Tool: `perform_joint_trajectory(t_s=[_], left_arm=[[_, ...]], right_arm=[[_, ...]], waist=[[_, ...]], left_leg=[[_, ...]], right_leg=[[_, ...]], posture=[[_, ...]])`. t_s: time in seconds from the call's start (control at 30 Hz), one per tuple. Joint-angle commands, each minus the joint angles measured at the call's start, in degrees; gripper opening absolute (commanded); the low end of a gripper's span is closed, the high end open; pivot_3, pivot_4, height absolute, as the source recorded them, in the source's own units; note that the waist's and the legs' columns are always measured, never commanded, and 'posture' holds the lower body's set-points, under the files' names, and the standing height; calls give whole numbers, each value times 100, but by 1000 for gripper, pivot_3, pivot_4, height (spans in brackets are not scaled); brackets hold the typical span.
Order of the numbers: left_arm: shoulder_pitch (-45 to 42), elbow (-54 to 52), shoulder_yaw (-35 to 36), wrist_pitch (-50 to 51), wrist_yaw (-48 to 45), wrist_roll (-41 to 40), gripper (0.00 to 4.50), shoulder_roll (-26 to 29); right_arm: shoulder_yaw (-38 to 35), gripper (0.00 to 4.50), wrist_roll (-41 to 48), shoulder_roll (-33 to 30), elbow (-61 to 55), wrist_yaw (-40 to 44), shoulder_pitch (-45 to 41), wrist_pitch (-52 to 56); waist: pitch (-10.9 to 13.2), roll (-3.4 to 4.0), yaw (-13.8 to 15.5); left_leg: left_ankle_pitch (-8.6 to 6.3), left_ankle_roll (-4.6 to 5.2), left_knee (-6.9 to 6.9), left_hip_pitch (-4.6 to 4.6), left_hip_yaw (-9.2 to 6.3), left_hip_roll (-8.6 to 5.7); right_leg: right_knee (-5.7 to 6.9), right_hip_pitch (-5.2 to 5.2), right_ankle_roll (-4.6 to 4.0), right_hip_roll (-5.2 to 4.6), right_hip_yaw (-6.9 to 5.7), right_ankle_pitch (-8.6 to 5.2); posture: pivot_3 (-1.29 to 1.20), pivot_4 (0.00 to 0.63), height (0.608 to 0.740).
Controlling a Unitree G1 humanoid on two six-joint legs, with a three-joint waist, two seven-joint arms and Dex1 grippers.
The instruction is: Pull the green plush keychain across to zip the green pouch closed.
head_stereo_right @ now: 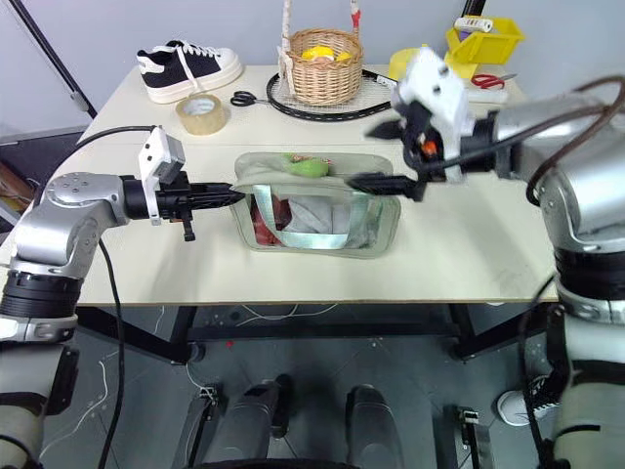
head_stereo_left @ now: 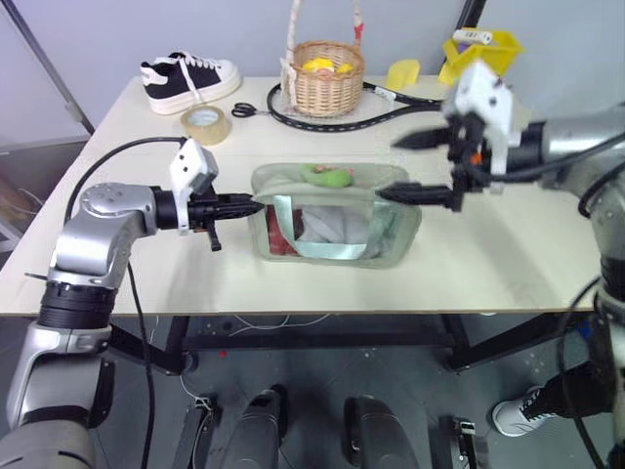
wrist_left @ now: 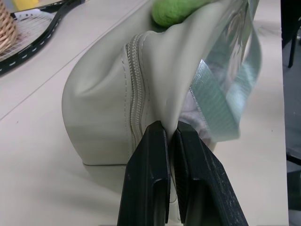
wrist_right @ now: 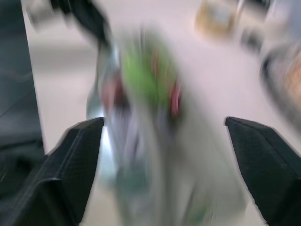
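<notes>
Pouch: we counted one green pouch [head_stereo_left: 337, 220], lying mid-table between the two grippers, clear window facing us, mint straps across the front.
Keychain: one green plush keychain [head_stereo_left: 328, 176], sat on the pouch's top, near its middle.
Left gripper: one left gripper [head_stereo_left: 248, 206], fingers [wrist_left: 150, 174] pressed together, clamped on a fold of the pouch's left end right by the zipper.
Right gripper: one right gripper [head_stereo_left: 402, 168], fingers spread wide apart, we saw nothing between them; lower finger [head_stereo_left: 420, 195] was over the pouch's right end, whether it touched we could not tell; upper one was raised clear.
Table: one pale table [head_stereo_left: 117, 264].
Basket: one wicker basket [head_stereo_left: 327, 80] at the far edge, yellow items inside, count unclear.
Shoe: one black-and-white sneaker [head_stereo_left: 188, 79], far left corner.
Tape: one tape roll [head_stereo_left: 206, 124], just in front of the sneaker.
Scissors: one black pair [head_stereo_left: 256, 109] left of the basket; one red-handled pair [head_stereo_right: 496, 79] far right.
Bin: one yellow bin [head_stereo_right: 481, 43], far right corner.
</notes>
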Motion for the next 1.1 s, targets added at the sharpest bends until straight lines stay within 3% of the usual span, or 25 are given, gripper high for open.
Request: perform_joint_trajectory(t_s=[0.03,0.07,0.17,0.37,0.4,0.63,0.73,0.87,0.97,1.1], left_arm=[[-81,-290,-9,66,62,-35,0,-34],[-72,-333,-10,87,66,-41,0,-42],[-43,-414,6,143,93,-49,0,-52],[21,-530,60,231,161,-64,0,-25],[45,-558,71,247,163,-72,0,-15],[271,-797,309,488,435,-153,0,81],[347,-849,423,572,600,-201,0,137],[450,-957,533,737,722,-292,0,208],[511,-1043,654,876,885,-385,0,227],[674,-1300,703,1013,1067,-507,0,217]], right_arm=[[534,4061,-371,493,390,-376,-283,-162],[713,4061,-493,581,497,-405,-336,-178],[916,3260,-683,712,818,-489,-509,-146],[617,195,-531,591,903,-437,-657,99],[535,31,-466,530,842,-399,-644,176],[-92,31,-875,-714,1261,-659,-212,34],[-182,31,-1379,-1518,1654,-846,280,-447],[-346,31,-1832,-2143,1844,-1142,1078,-880],[-529,31,-1773,-2184,1306,-1255,1975,-786],[-474,31,-1340,-1265,-125,-1646,3079,-122]], waist=[[0,0,8],[0,0,33],[0,0,69],[0,0,40],[0,0,42],[0,0,64],[0,0,55],[0,0,4],[1,4,4],[-1,1,-7]], left_leg=[[0,0,1,0,-1,1],[1,0,1,-3,-1,0],[3,-3,7,-18,-5,-9],[3,-3,6,-17,-2,-13],[3,-3,6,-16,-4,-13],[3,-4,6,-17,-5,-9],[2,-4,5,-17,-2,-10],[2,-4,-2,-14,6,-3],[2,-3,-7,-13,11,2],[3,-2,-5,-9,6,11]], right_leg=[[2,0,1,2,0,0],[2,-2,1,2,0,1],[1,-6,2,-1,-3,1],[2,-7,9,2,-4,5],[3,-7,9,6,-5,5],[-4,-5,7,9,-4,5],[-8,-5,5,6,-4,3],[-9,-9,3,6,1,3],[-6,-14,5,7,8,4],[-2,-9,6,13,9,4]], posture=[[0,150,724],[0,150,724],[0,150,724],[0,150,724],[0,150,724],[0,150,724],[0,150,724],[0,150,724],[0,150,724],[0,150,724]])
